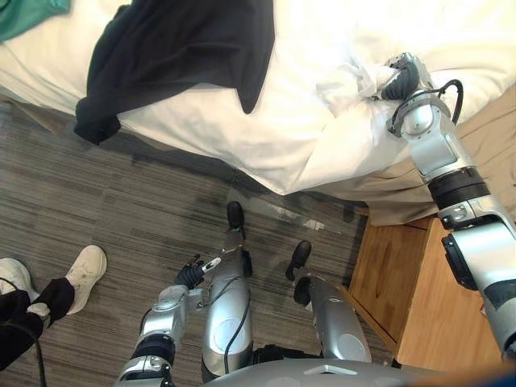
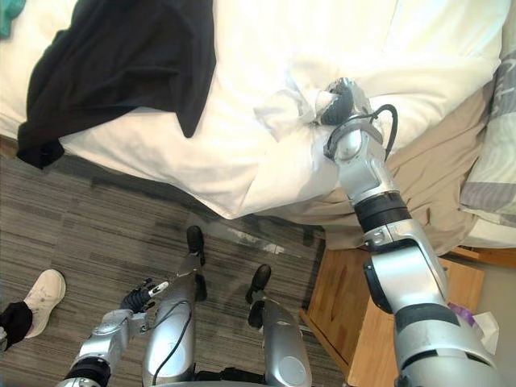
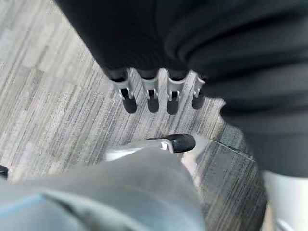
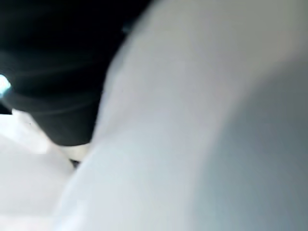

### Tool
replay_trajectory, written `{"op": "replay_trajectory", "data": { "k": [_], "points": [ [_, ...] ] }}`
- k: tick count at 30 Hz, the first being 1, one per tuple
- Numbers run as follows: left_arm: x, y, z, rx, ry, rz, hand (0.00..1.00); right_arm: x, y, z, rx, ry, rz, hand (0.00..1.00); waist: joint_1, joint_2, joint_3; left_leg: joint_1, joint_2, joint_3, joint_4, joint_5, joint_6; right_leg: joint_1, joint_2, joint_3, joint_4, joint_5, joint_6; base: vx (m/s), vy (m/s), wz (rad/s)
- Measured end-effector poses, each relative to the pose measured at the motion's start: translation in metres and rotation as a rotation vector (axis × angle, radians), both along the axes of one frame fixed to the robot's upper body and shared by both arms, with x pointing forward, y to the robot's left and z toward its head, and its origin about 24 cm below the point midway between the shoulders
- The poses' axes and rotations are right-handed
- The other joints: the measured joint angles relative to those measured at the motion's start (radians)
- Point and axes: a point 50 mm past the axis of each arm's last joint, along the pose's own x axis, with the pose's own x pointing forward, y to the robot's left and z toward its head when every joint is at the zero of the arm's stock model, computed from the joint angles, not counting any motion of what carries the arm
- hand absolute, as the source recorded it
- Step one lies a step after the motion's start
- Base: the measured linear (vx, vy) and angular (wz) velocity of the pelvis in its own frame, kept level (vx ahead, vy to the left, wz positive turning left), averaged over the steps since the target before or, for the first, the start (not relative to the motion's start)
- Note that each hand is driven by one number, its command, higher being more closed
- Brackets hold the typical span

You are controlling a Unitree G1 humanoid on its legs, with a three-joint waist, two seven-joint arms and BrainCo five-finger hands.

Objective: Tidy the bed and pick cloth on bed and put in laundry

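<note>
Reaching onto the bed, the right hand [image 1: 403, 79] sits amid bunched white duvet [image 1: 306, 121]; whether it has hold cannot be told. The left hand [image 1: 192, 276] hangs low, fingers [image 3: 152, 94] straight and empty. The black garment [image 1: 177, 48] drapes the bed's edge. It looks soft, limp and light, likely best pinched at a fold.

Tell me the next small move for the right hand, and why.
Probably draw the right hand a little toward the pillow, flattening the white duvet: the duvet is bunched up at that hand, and its corner hangs folded over the bed's edge. The black garment can wait; the left hand hangs open above the floor.
</note>
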Motion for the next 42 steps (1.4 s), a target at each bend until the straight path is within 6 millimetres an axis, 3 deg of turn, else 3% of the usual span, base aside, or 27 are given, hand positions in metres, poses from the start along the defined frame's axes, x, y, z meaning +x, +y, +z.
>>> {"op": "replay_trajectory", "data": {
  "k": [2, 8, 11, 12, 14, 15, 19, 22, 24, 27, 28, 32, 34, 37, 42],
  "points": [
    [0.002, -0.001, 0.001, -0.013, -0.009, 0.006, 0.0, -0.003, -0.002, -0.003, 0.016, -0.019, 0.009, 1.0, 0.0, 0.0, 0.0, 0.014, 0.001, 0.007, -0.003, 0.0, -0.001, 0.01, 0.0, 0.002, -0.001, 0.0, 0.0, 0.05, -0.014, -0.06],
    [0.0, -0.004, 0.003, -0.013, -0.007, 0.022, 0.0, -0.03, -0.021, -0.049, 0.219, -0.016, -0.001, 1.0, -0.003, -0.006, 0.001, 0.17, -0.009, 0.049, -0.072, 0.007, -0.013, 0.132, 0.001, 0.034, -0.039, 0.0, 0.001, 0.05, -0.019, -0.13],
    [-0.016, 0.0, -0.003, -0.007, 0.03, 0.037, 0.0, -0.051, -0.029, -0.081, 0.362, -0.009, -0.036, 1.0, -0.032, -0.023, -0.017, 0.249, -0.022, 0.079, -0.153, 0.028, -0.025, 0.169, 0.001, 0.053, -0.057, -0.003, 0.009, 0.03, 0.0, -0.23],
    [-0.025, 0.001, -0.007, -0.003, 0.056, 0.046, 0.0, -0.062, -0.033, -0.1, 0.418, 0.011, -0.071, 1.0, -0.054, -0.034, -0.035, 0.271, -0.027, 0.089, -0.185, 0.044, -0.023, 0.177, 0.0, 0.056, -0.06, -0.007, 0.014, 0.07, 0.005, -0.14],
    [-0.037, 0.0, -0.013, 0.005, 0.094, 0.061, 0.0, -0.081, -0.038, -0.134, 0.487, 0.069, -0.14, 1.0, -0.064, -0.057, -0.066, 0.295, -0.029, 0.103, -0.185, 0.041, -0.028, 0.194, 0.0, 0.079, -0.07, -0.005, 0.018, 0.11, -0.009, -0.2],
    [-0.041, 0.0, -0.016, 0.014, 0.112, 0.057, 0.0, -0.096, -0.042, -0.155, 0.52, 0.107, -0.188, 0.0, -0.071, -0.057, -0.097, 0.305, -0.032, 0.106, -0.185, 0.038, -0.032, 0.203, -0.002, 0.081, -0.07, -0.006, 0.021, 0.14, -0.016, -0.1],
    [-0.057, -0.008, -0.025, -0.003, 0.163, 0.073, 0.0, -0.129, -0.044, -0.194, 0.637, 0.158, -0.281, 0.0, -0.104, -0.036, -0.17, 0.376, -0.043, 0.113, -0.186, 0.028, -0.042, 0.266, -0.016, 0.088, -0.072, -0.012, 0.031, 0.1, -0.001, -0.08],
    [-0.078, -0.021, -0.038, -0.051, 0.229, 0.089, 0.0, -0.152, -0.042, -0.215, 0.77, 0.158, -0.333, 0.0, -0.111, 0.008, -0.233, 0.416, -0.048, 0.128, -0.191, 0.006, -0.046, 0.3, -0.02, 0.107, -0.091, -0.022, 0.044, 0.03, 0.027, -0.13],
    [-0.088, -0.027, -0.044, -0.074, 0.261, 0.103, 0.0, -0.169, -0.044, -0.232, 0.973, 0.143, -0.395, 0.0, -0.123, 0.047, -0.269, 0.425, -0.05, 0.128, -0.192, 0.003, -0.049, 0.312, -0.027, 0.108, -0.101, -0.03, 0.054, -0.01, 0.041, 0.01],
    [-0.1, -0.031, -0.049, -0.095, 0.291, 0.129, 0.0, -0.178, -0.033, -0.249, 1.199, 0.123, -0.433, 0.0, -0.141, 0.066, -0.284, 0.458, -0.048, 0.15, -0.192, -0.013, -0.056, 0.347, -0.027, 0.113, -0.111, -0.032, 0.057, 0.01, 0.014, -0.1],
    [-0.103, -0.03, -0.05, -0.107, 0.295, 0.153, 0.0, -0.183, -0.024, -0.256, 1.308, 0.11, -0.436, 0.0, -0.136, 0.067, -0.291, 0.483, -0.046, 0.173, -0.192, -0.022, -0.057, 0.36, -0.027, 0.126, -0.113, -0.034, 0.059, 0.03, 0.017, -0.31],
    [-0.108, -0.031, -0.051, -0.127, 0.301, 0.162, 0.0, -0.204, -0.011, -0.277, 1.446, 0.115, -0.505, 0.0, -0.138, 0.063, -0.318, 0.511, -0.044, 0.214, -0.192, -0.041, -0.058, 0.376, -0.035, 0.142, -0.121, -0.035, 0.062, 0.07, 0.002, -0.25],
    [-0.111, -0.034, -0.053, -0.149, 0.309, 0.162, 0.0, -0.237, -0.011, -0.3, 1.453, 0.175, -0.632, 0.0, -0.138, 0.056, -0.349, 0.521, -0.051, 0.231, -0.192, -0.051, -0.056, 0.389, -0.045, 0.145, -0.121, -0.029, 0.059, 0.16, 0.003, -0.1],
    [-0.114, -0.038, -0.054, -0.187, 0.314, 0.166, 0.0, -0.261, -0.02, -0.309, 1.439, 0.174, -0.737, 0.0, -0.147, 0.057, -0.357, 0.552, -0.061, 0.254, -0.193, -0.074, -0.062, 0.414, -0.059, 0.149, -0.122, -0.03, 0.061, 0.1, 0.023, -0.19],
    [-0.115, -0.041, -0.055, -0.217, 0.326, 0.157, 0.0, -0.274, -0.03, -0.31, 1.332, 0.159, -0.885, 0.0, -0.152, 0.056, -0.375, 0.572, -0.069, 0.273, -0.193, -0.093, -0.066, 0.423, -0.069, 0.158, -0.122, -0.035, 0.069, 0.05, 0.015, -0.11]
  ]
}}
